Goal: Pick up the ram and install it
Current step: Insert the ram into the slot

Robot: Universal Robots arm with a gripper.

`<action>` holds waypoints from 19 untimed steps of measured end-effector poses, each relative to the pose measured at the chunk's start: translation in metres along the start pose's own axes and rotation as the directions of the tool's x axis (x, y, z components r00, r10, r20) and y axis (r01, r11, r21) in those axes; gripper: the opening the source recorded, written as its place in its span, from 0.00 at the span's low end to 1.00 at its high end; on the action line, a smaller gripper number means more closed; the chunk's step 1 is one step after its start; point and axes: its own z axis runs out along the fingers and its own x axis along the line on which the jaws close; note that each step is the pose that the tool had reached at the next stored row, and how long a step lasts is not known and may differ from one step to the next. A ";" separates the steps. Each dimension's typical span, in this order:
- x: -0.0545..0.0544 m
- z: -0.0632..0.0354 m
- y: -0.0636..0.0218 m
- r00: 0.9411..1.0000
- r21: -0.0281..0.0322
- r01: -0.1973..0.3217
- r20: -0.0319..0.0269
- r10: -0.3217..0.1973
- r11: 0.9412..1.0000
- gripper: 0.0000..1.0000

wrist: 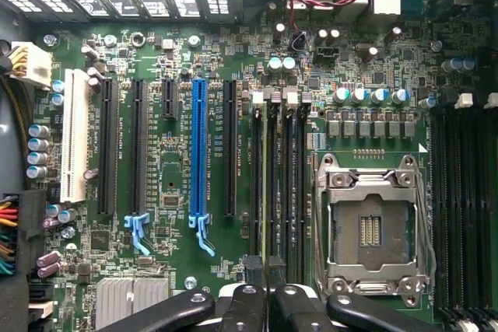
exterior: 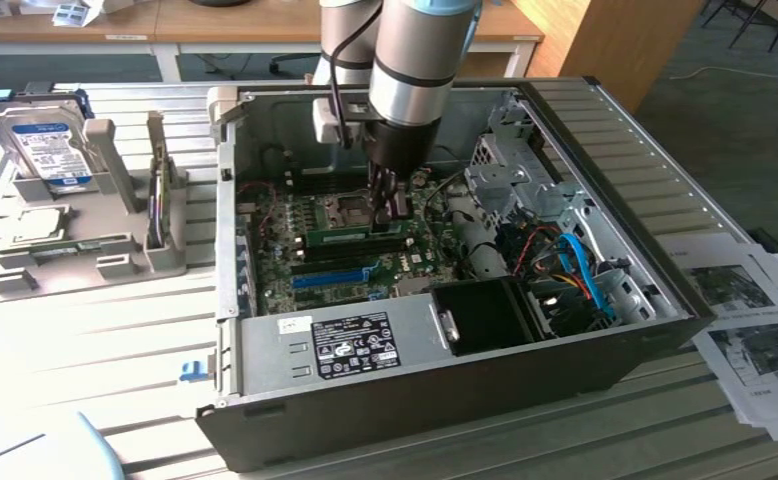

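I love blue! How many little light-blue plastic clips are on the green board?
2. One light-blue plastic clip sits at the end of the long bright blue slot; the other ends a long black slot nearby. Others may be hidden.

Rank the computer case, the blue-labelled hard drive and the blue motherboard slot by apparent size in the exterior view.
1. computer case
2. hard drive
3. blue motherboard slot, a thin strip inside the case

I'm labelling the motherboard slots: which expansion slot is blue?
The blue slot, standing between two black slots; the other expansion slots are black, except one white slot.
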 end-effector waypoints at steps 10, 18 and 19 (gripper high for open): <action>0.000 0.0004 0.0007 1.000 0.000 0.000 0.000 0.000 1.000 0.11; 0.000 0.0012 0.0008 1.000 0.000 0.000 0.000 0.000 1.000 0.11; 0.000 0.0015 0.0008 1.000 0.000 0.000 0.000 0.000 1.000 0.11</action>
